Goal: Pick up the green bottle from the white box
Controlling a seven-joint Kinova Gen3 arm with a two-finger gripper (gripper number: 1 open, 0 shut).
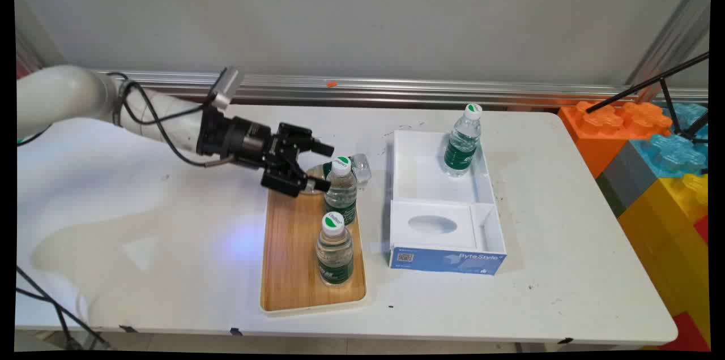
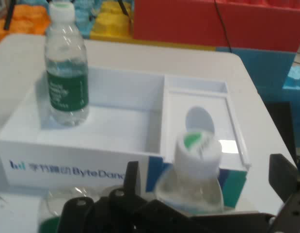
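My gripper (image 1: 321, 167) (image 2: 208, 182) is open and reaches from the left over the far end of a wooden tray (image 1: 289, 252). An upright water bottle (image 1: 341, 193) (image 2: 196, 167), white and green cap, green label, stands just beyond the fingertips. In the hand view it sits between the two fingers, nearer the left one, and neither finger touches it. A second upright bottle (image 1: 335, 252) stands nearer on the tray. A third bottle (image 1: 358, 168) (image 2: 55, 213) lies on its side behind the first.
A white open box (image 1: 487, 179) (image 2: 120, 145) with a blue front stands right of the tray. Another water bottle (image 1: 463, 148) (image 2: 67, 73) stands upright in its far compartment. Large coloured blocks (image 1: 651, 139) stand beyond the table's right edge.
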